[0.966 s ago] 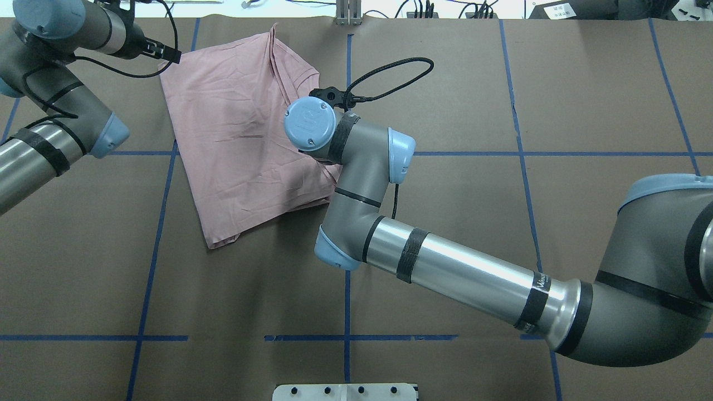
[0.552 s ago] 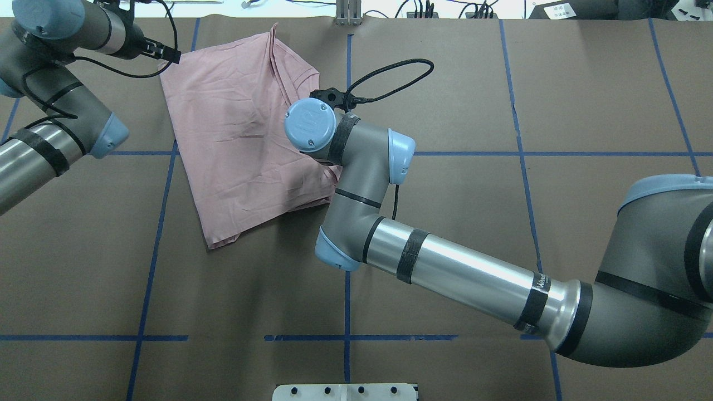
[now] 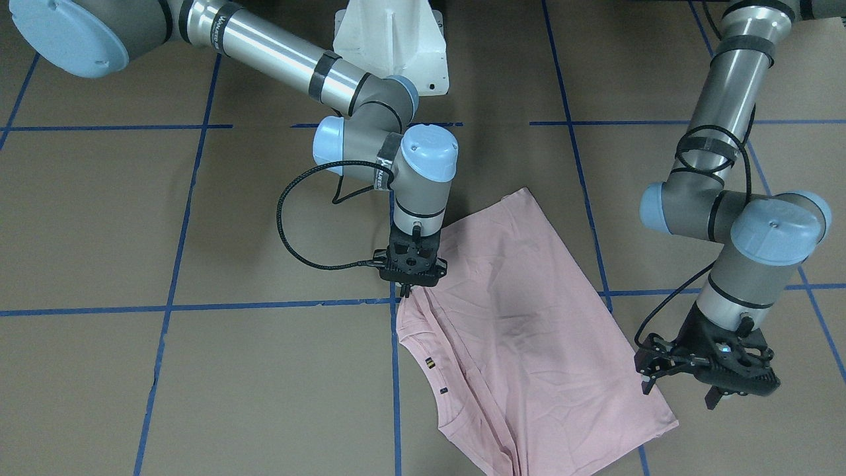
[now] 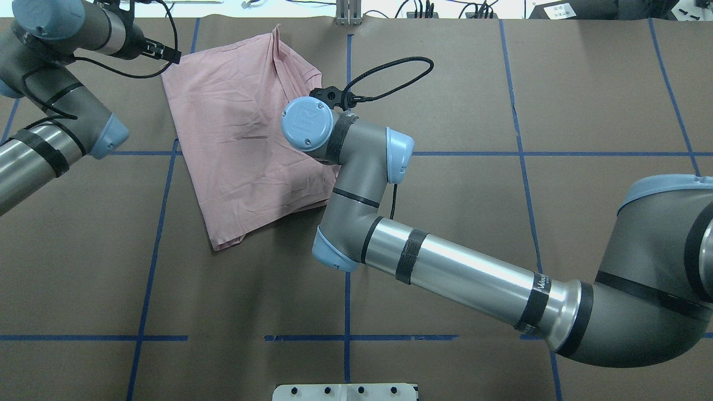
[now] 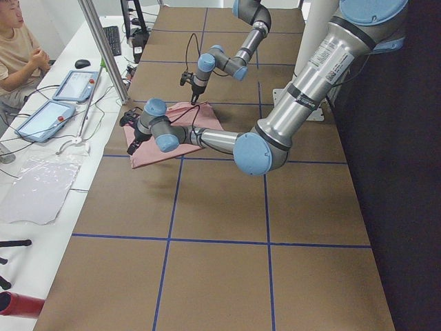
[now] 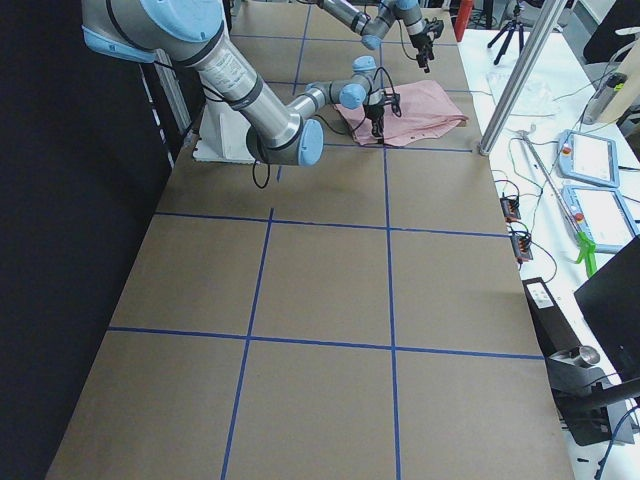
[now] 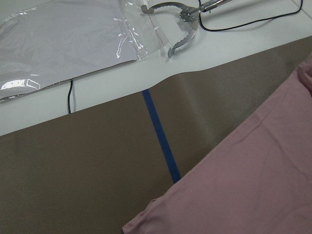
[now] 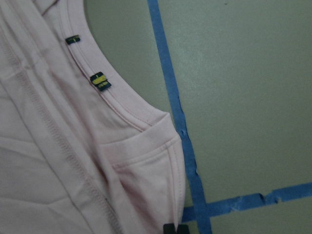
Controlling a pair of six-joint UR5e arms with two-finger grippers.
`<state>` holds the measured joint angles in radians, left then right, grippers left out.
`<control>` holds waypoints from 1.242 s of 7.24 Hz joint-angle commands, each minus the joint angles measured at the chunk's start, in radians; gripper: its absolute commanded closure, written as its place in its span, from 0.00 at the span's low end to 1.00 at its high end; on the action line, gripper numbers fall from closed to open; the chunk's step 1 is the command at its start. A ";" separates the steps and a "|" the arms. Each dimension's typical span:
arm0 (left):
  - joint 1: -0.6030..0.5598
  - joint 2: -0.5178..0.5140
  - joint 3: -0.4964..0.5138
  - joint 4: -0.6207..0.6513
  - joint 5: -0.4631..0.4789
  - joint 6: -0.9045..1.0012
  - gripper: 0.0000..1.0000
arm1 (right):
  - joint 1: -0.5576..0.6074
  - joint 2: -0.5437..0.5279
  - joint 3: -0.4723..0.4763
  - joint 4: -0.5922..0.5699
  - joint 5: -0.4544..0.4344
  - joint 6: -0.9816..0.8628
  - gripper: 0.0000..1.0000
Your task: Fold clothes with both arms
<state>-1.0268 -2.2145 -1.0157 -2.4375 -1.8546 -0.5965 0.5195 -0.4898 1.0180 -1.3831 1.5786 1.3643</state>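
1. Left gripper [image 3: 681, 395]: jaws stand wide apart and hold nothing; it is poised at a corner of the T-shirt [image 4: 239, 133].
2. T-shirt: pale pink, lying folded and flat on the brown table [image 4: 473, 83], far left of centre.
3. Right gripper [image 3: 410, 291]: jaws closed, pinching the T-shirt's edge beside the collar [image 8: 122, 102].

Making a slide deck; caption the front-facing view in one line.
The right gripper pinches the pink T-shirt's edge while the open left gripper hovers beside its corner.
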 commanded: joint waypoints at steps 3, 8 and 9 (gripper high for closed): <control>0.002 -0.001 -0.001 0.000 0.000 0.000 0.00 | -0.065 -0.288 0.468 -0.143 -0.058 0.006 1.00; 0.005 -0.002 -0.017 0.001 0.000 -0.002 0.00 | -0.337 -0.605 0.916 -0.248 -0.299 0.156 0.97; 0.005 -0.002 -0.023 0.003 0.000 -0.002 0.00 | -0.358 -0.627 0.915 -0.248 -0.313 0.156 0.01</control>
<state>-1.0217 -2.2160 -1.0326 -2.4356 -1.8546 -0.5981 0.1924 -1.0925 1.9250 -1.6282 1.2886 1.5133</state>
